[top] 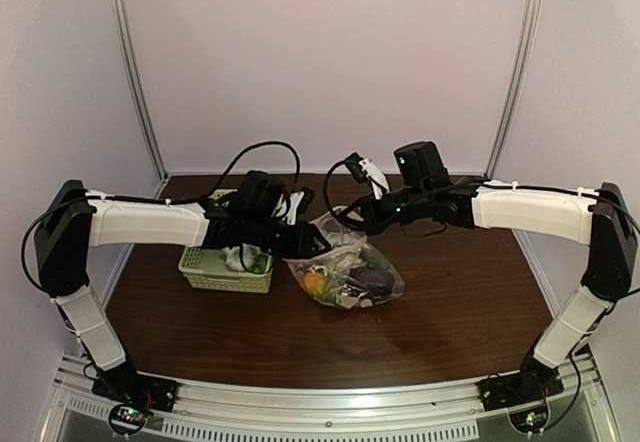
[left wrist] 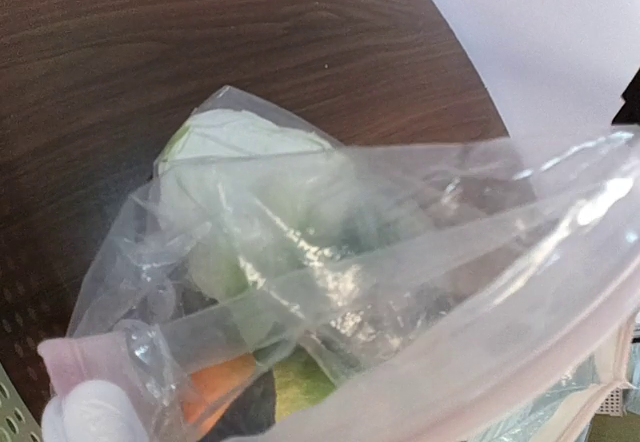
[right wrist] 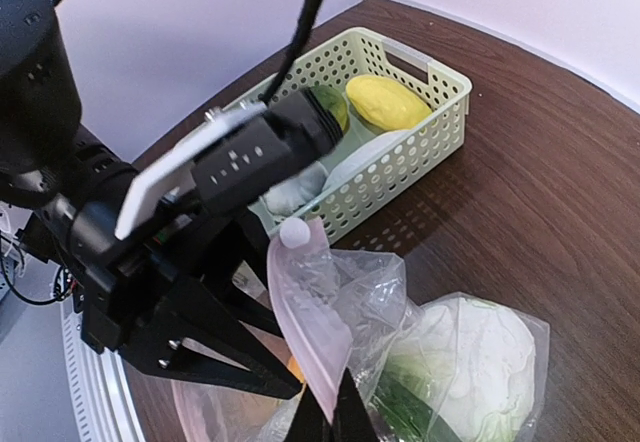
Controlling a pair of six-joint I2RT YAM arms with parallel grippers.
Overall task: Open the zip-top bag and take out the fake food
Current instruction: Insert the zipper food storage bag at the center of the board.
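Dark brown wood-grain bench [top: 450, 312] carries all items. Nearest the arm bases, a clear crinkly plastic zip-top bag [top: 345, 274] sits near bench centre. Its lower part rests on the surface and its upper edge is raised toward the two arms.

Small plastic fake food [right wrist: 480, 362] is inside the bag: a whitish lumpy piece, a green piece [right wrist: 400, 407] beside it, an orange piece [left wrist: 215, 382] and a dark purple piece [top: 373, 280].

Just left of the bag stands a pale green lattice plastic basket [right wrist: 440, 77]; contact between the two cannot be confirmed. It holds a yellow piece [right wrist: 385, 102], a dark green piece [right wrist: 330, 110] and white items.

Right fingers [right wrist: 345, 417] are together, pinching the bag's pale pink zip strip [right wrist: 300, 312], which runs from them to a small white knob [right wrist: 295, 232].

Left fingers [top: 303, 242] are at the bag's raised edge, opposite the right ones. Their tips are hidden by plastic, so whether they are apart or closed cannot be told. Bag film at close range covers the middle and lower part of the left wrist view.

Pale lilac walls [top: 330, 52] enclose the far side.
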